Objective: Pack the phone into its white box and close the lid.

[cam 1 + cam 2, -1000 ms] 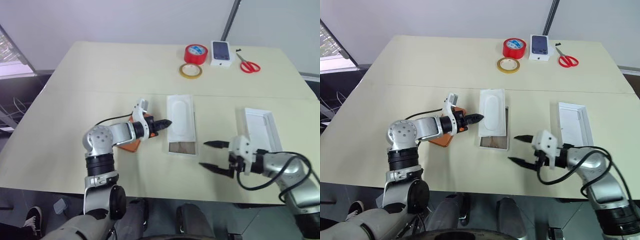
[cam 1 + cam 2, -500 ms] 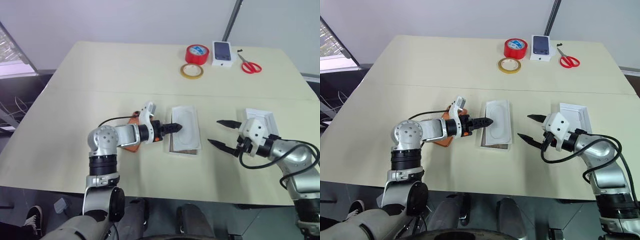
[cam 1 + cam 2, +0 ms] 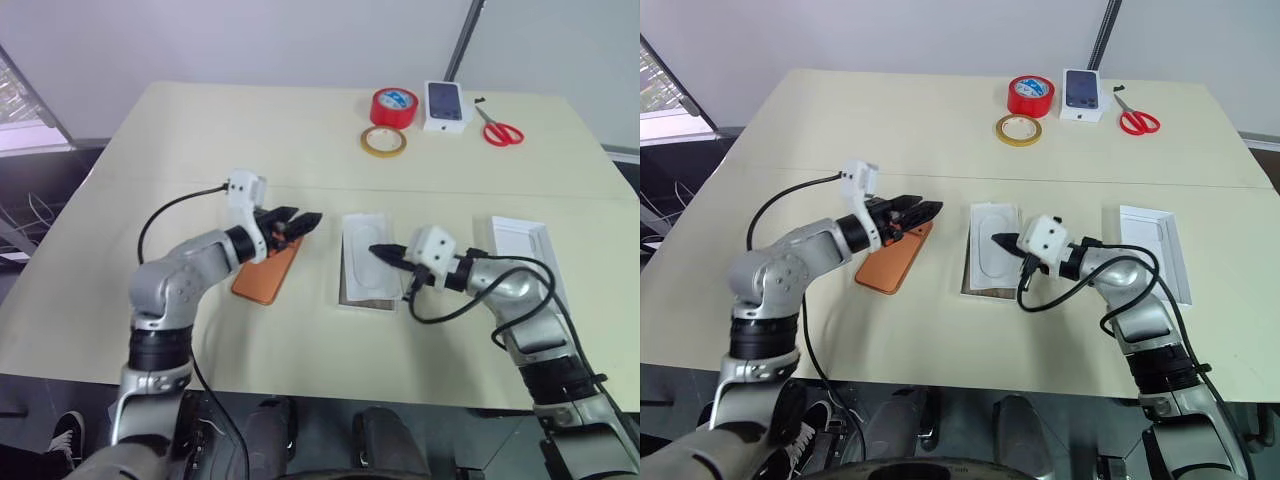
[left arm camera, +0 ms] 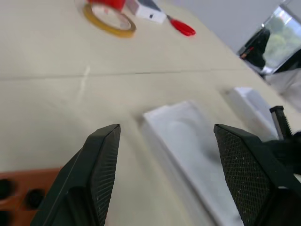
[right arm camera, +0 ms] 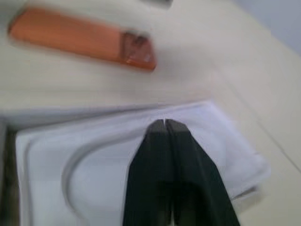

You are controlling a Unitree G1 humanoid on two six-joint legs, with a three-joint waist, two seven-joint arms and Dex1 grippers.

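The orange phone lies flat on the table, left of the white box. A thin white insert with a rounded recess lies on the box and hides most of its floor. My left gripper is open, raised over the phone's far end and pointing toward the box. My right gripper is shut, its tips over the insert's recess; whether they touch it is unclear. The white lid lies right of the box, behind my right arm.
At the far side stand a red tape roll, a yellow tape ring, a small white carton with a phone picture, and red scissors. The table's near edge runs close below the box.
My left gripper opened and drew back left and up from the insert, uncovering the phone. My right gripper swung left from beside the lid onto the insert and shut. The insert shifted on the box.
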